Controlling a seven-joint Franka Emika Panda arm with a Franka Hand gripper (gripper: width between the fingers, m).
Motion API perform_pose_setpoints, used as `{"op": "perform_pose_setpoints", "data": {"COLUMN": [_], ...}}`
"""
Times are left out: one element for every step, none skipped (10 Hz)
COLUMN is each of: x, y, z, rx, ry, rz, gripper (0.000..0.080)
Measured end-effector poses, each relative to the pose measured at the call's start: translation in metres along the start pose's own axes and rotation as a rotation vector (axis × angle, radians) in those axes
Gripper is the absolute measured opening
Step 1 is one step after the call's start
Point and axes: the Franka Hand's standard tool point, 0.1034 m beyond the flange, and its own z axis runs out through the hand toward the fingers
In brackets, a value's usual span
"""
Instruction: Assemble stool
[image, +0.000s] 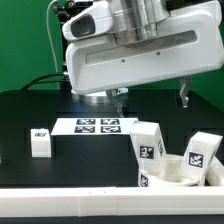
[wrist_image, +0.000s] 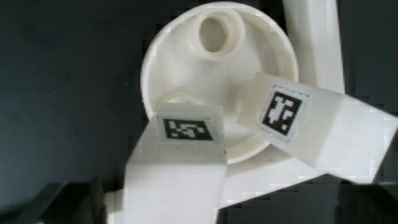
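Black table (image: 20, 112), green wall (image: 25, 40). The seat (image: 190, 178) sits under the gripper (image: 151, 97), two legs (image: 150, 148) leaning on it. A third leg (image: 40, 141) lies well off to its side. The arm (image: 130, 50) points down, fingers (image: 183, 96) spread, empty.

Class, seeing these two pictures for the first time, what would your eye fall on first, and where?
The bulky white robot arm fills the top of the exterior view, its open two-finger gripper hanging above the black table. At that view's lower right, two blocky white plastic legs with black-and-white tags rest tilted on the round white plastic seat, as the wrist view shows close up.
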Motion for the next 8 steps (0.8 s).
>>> {"op": "perform_pose_setpoints", "data": {"x": [0.0,0.0,0.004,0.008,0.011,0.012,0.012,0.012], "y": [0.0,0.001,0.005,0.007,0.009,0.009,0.011,0.013], "z": [0.0,0.0,0.0,0.0,-0.001,-0.001,-0.001,-0.001], "rx": [0.0,-0.001,-0.026,-0.044,-0.062,-0.086,-0.094,-0.098], "ry": [0.0,0.0,0.014,0.022,0.019,0.016,0.011,0.006], "rz": [-0.008,-0.043,-0.233,-0.385,-0.493,-0.575,-0.651,-0.724], "gripper": [0.0649,0.0649,0.0649,0.0649,0.0649,0.0649,0.0649,0.0649]}}
